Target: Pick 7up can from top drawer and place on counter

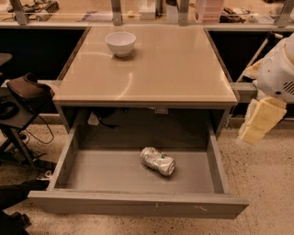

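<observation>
The 7up can (157, 161) is a dented silvery can with small green and red marks. It lies on its side on the grey floor of the open top drawer (115, 172), right of the middle. The drawer is pulled fully out below the counter (156, 69), a glossy beige tabletop. My gripper (257, 124) hangs at the right edge of the view, beside the table's right side and above the floor. It is well apart from the can and holds nothing.
A white bowl (121, 43) stands on the counter at the back left. A black chair and cables (23, 98) are on the left. Shelving with clutter (151, 9) runs behind the table. Speckled floor (266, 183) lies to the right.
</observation>
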`<state>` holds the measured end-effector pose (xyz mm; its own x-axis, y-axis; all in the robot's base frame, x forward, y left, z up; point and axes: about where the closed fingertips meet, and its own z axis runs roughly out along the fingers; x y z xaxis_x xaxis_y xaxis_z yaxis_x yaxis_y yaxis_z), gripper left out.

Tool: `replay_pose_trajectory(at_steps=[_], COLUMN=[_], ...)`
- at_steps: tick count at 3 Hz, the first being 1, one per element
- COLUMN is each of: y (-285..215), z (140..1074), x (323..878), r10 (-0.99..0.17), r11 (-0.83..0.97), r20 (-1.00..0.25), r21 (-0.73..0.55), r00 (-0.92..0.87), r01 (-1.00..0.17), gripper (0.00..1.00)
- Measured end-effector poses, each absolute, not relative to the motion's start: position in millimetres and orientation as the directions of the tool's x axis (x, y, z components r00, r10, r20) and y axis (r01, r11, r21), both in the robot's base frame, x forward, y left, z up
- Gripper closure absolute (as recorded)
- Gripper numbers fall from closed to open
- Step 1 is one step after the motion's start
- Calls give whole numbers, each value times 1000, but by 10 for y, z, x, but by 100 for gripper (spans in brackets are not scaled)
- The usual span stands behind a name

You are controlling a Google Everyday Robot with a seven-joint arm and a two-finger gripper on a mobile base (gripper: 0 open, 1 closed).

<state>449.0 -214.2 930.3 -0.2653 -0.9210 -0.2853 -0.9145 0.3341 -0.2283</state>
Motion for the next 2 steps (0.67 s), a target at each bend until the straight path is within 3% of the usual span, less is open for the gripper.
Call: replay_pose_trajectory(at_steps=[2], y=[-2021], z=[8427], x=[5004], r10=[-905], r11=[379], r20=[-274], r21=[-169], r00=[-326], r01=[-910], gripper=[0])
